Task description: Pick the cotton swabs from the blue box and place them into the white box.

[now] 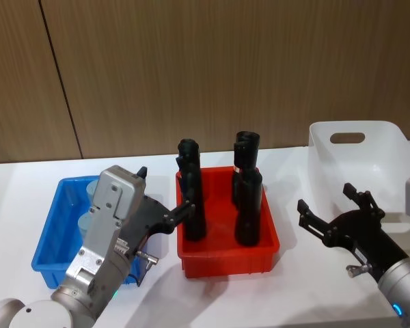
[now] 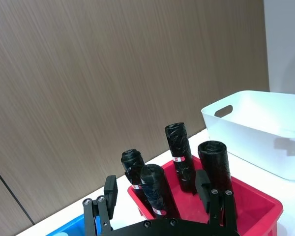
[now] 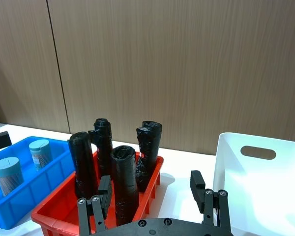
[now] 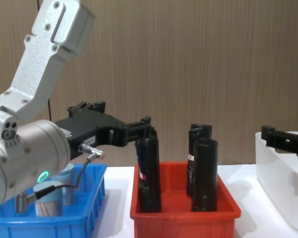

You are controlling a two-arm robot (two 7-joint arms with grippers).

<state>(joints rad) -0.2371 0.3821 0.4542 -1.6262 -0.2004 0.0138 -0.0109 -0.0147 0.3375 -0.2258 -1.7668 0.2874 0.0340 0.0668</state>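
- Presently the left gripper (image 1: 162,195) is held with its fingers spread wide and nothing between them, raised above the right-hand rim of the blue box (image 1: 51,242), a shallow bin of bright ribbed plastic with a thick rim.
- Its fingertips are pointed toward the red plastic bin (image 1: 225,261). One tip is seen just beside the nearest of the tall black cylindrical tubes (image 1: 193,198); whether they touch cannot be told.
- The cotton swabs (image 3: 7,173), small clear jars with pale blue-grey round lids and tan sticks inside, are stood upright in the blue box. Two are counted, and they lie below and behind the spread fingers, under the wrist.
- The right gripper (image 1: 324,197) is likewise held spread and empty, above the bare white table (image 1: 294,273), near the left wall of the white box (image 1: 369,157), a taller smooth-walled plastic bin with an oval handle cutout.
- The red bin is placed between the two boxes, just beside the blue one; open table is left between it and the white box.
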